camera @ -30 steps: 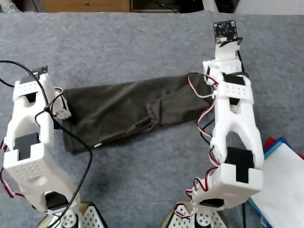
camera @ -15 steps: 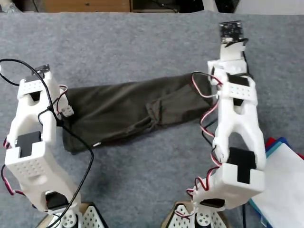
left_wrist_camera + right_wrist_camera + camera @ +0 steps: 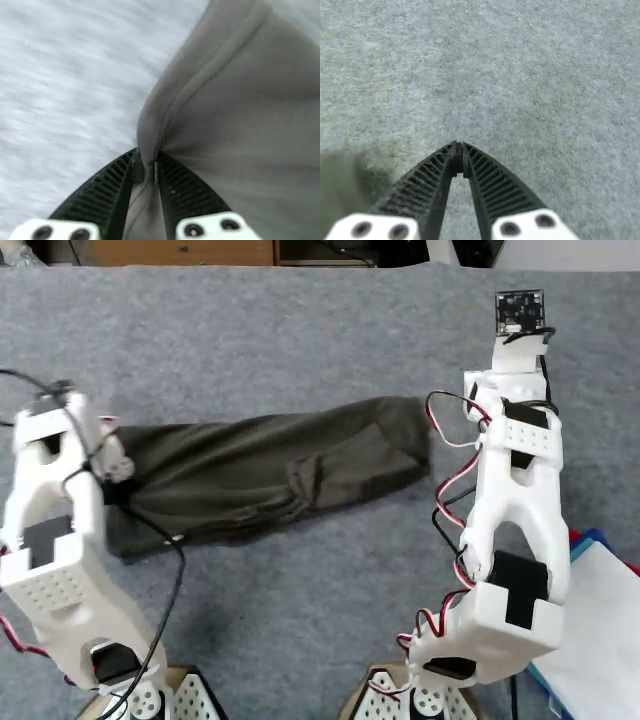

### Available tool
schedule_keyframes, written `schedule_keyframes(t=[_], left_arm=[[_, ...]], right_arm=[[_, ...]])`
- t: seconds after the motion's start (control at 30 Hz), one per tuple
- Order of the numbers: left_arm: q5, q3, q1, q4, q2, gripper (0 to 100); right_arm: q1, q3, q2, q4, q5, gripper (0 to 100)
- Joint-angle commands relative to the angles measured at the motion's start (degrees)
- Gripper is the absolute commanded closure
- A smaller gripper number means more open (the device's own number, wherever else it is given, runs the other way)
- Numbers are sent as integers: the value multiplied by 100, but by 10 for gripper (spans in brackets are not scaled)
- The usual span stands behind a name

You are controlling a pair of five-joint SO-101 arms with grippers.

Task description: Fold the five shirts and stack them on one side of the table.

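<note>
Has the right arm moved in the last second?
Yes. The right arm has swung rightward, toward the white stack at the table's edge, clear of the shirt.

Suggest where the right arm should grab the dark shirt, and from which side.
Take the dark shirt at the edge of its free end, coming down from the side of the right gripper. It lies as a long flat band, and the left gripper already pinches the opposite end. The right gripper is shut over bare table; open it first.
</note>
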Motion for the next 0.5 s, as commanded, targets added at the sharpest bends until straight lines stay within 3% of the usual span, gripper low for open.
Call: schedule_keyframes(t=[0.0,0.3,0.47], left_arm=[[-299,-624,-607,281,-40,981],[-668,-2101,-879,1116,-40,981],[-624,-2664,-158,1776,-40,980]], right_arm=[[92,-127,-347,-141,-35,992],[75,-338,-22,-97,0,992],[84,-453,145,-97,-9,992]])
